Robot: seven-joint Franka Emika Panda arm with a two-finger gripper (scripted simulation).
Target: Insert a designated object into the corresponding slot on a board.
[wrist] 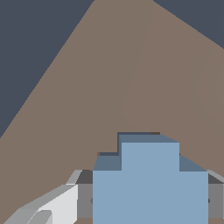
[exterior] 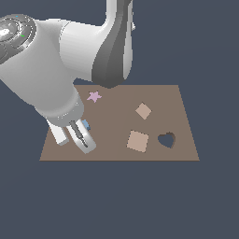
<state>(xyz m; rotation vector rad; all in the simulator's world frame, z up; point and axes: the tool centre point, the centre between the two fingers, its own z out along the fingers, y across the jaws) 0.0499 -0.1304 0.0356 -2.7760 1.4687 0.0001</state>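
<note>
Light-blue cross block is pinched in the gripper, fingers closed against its sides, low over the brown board around its 8 o'clock corner.

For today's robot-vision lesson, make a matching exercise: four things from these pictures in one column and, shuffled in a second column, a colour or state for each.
Column 1:
1. star
2. cross block
3. heart-shaped hole
4. larger square tile

Column 2:
A. tan, lying flat on the board
B. light blue, between the fingers of the gripper
C. pink
D. dark and unfilled

Pairs: 1-C, 2-B, 3-D, 4-A
</note>
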